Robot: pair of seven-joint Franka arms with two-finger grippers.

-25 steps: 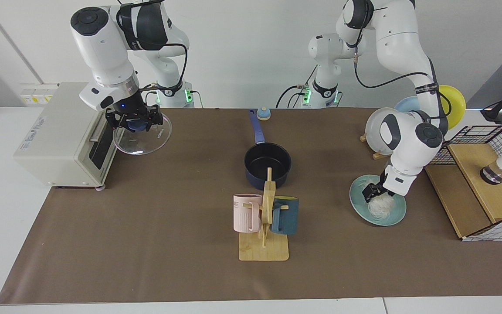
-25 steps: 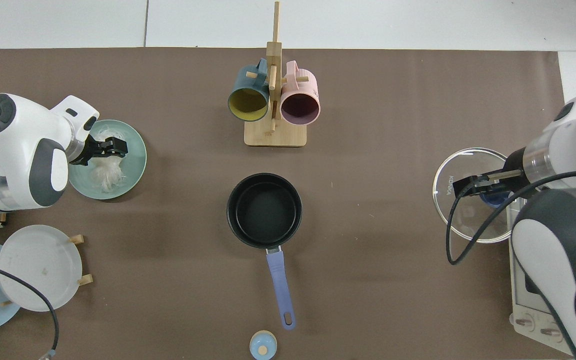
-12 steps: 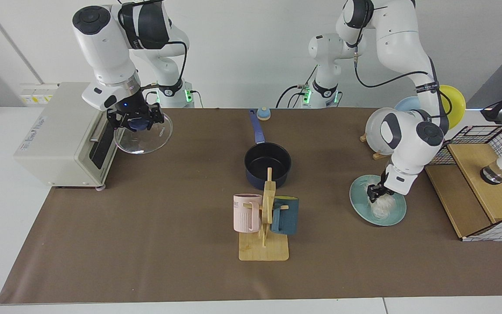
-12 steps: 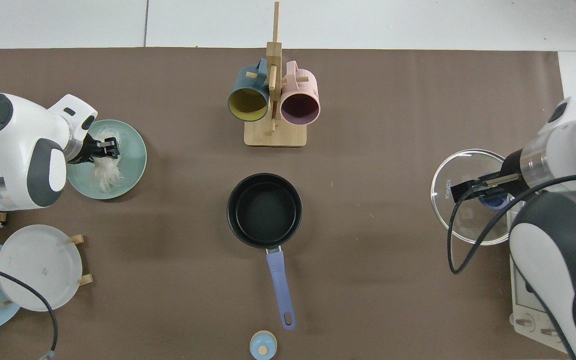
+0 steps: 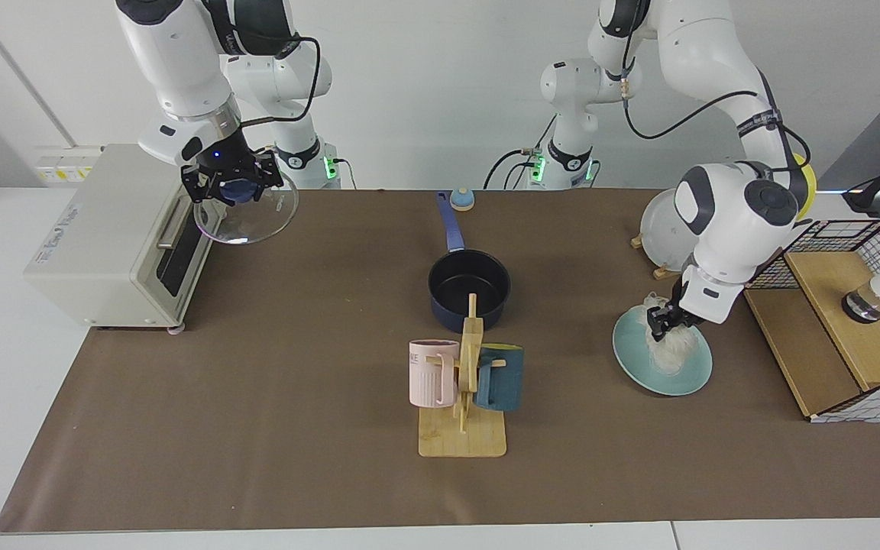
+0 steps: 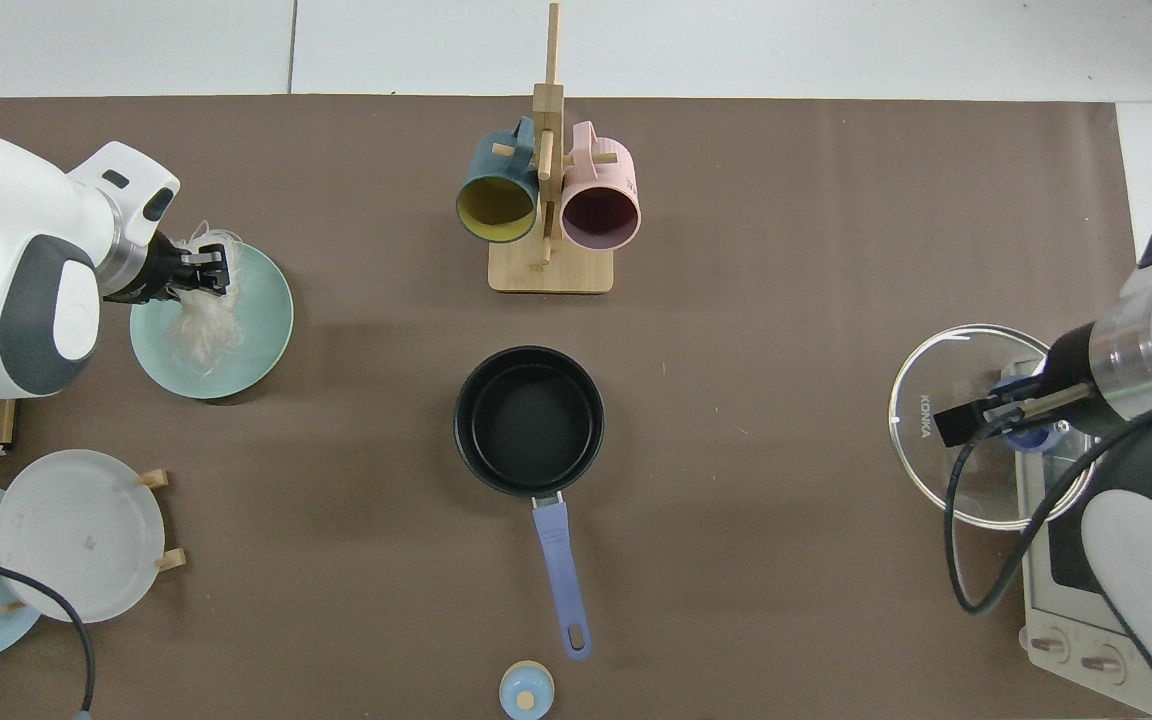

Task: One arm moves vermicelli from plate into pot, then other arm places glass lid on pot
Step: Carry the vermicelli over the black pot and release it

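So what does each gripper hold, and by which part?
Left gripper pinches the top of the vermicelli above the plate. Right gripper holds the glass lid by its knob.

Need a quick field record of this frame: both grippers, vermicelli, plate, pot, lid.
left gripper: shut on vermicelli, above the plate
right gripper: shut on glass lid knob, held in the air beside the toaster oven
vermicelli: strands trail down to the plate
plate: teal, on the mat
pot: empty, uncovered, mid-table
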